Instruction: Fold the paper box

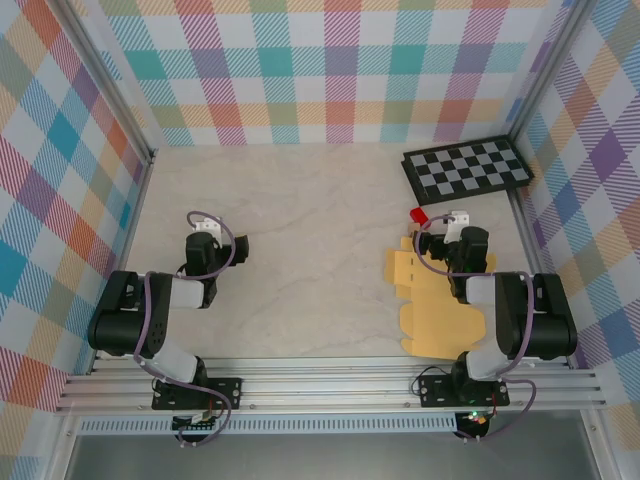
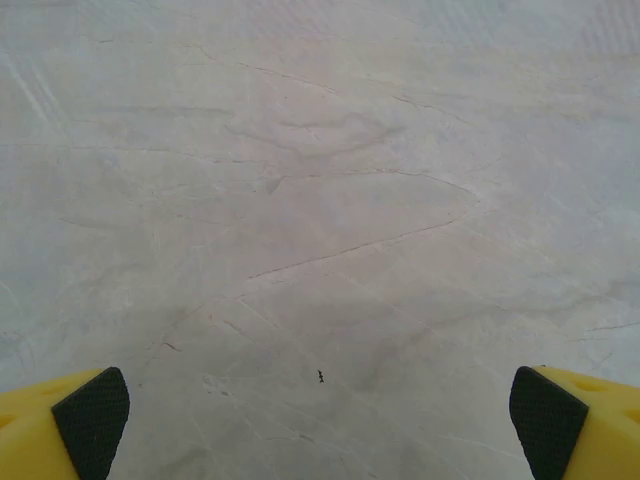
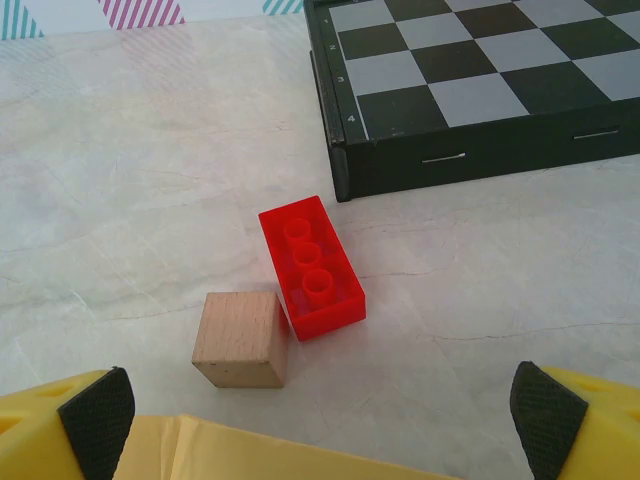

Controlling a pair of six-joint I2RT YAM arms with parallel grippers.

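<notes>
The paper box [image 1: 432,305] lies flat and unfolded at the right of the table [image 1: 320,250], partly under our right arm. The right gripper [image 3: 320,418] hangs over its far edge, jaws wide and empty, a wooden cube [image 3: 240,340] and red block [image 3: 312,268] just beyond. Our left gripper [image 2: 320,420], likewise spread and empty, is well apart. We judge folding not yet begun; next, both grippers must reach a flap.

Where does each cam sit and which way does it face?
Top external: above and behind, looking down at the table; left arm and right arm, bases at bottom.
Left wrist: on the left arm, facing the table; left gripper open.
Right wrist: on the right arm, facing red block, wooden cube, checkerboard; right gripper open.
Shared: top and right wrist both show red block, checkerboard, paper box.
</notes>
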